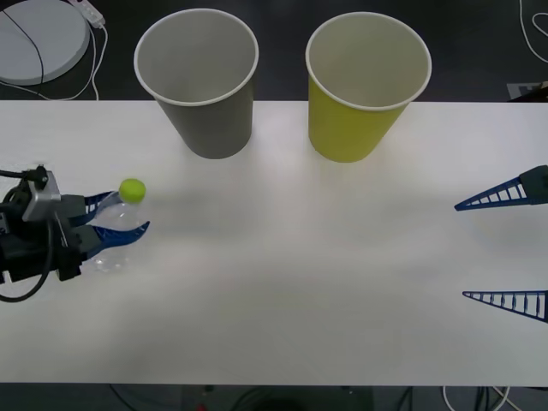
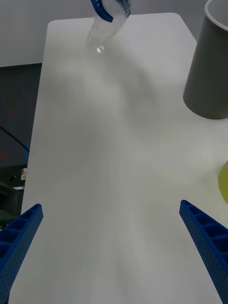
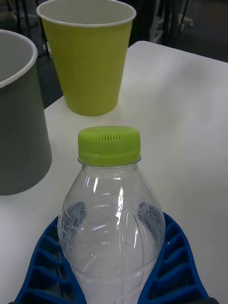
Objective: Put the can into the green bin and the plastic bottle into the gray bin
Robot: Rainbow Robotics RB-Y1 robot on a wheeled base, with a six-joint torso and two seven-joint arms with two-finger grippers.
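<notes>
My left gripper point(image 1: 128, 212) is shut on the plastic bottle point(image 1: 120, 227), clear with a yellow-green cap point(image 1: 132, 189), at the table's left side. In the left wrist view the blue fingers point(image 3: 45, 259) press both sides of the bottle point(image 3: 111, 213), whose cap points toward the bins. The gray bin point(image 1: 210, 124) stands upright at the back left of centre, with the green bin point(image 1: 351, 128) to its right; both look empty. Far off at the right edge, my right gripper point(image 1: 462, 250) hangs open, holding nothing. The can is out of view.
A round white device point(image 1: 38, 38) with cables lies beyond the table's back left corner. The white table point(image 1: 300, 257) is bare between the two arms. The right wrist view shows the gray bin point(image 2: 209, 71) and the held bottle point(image 2: 102, 33) far off.
</notes>
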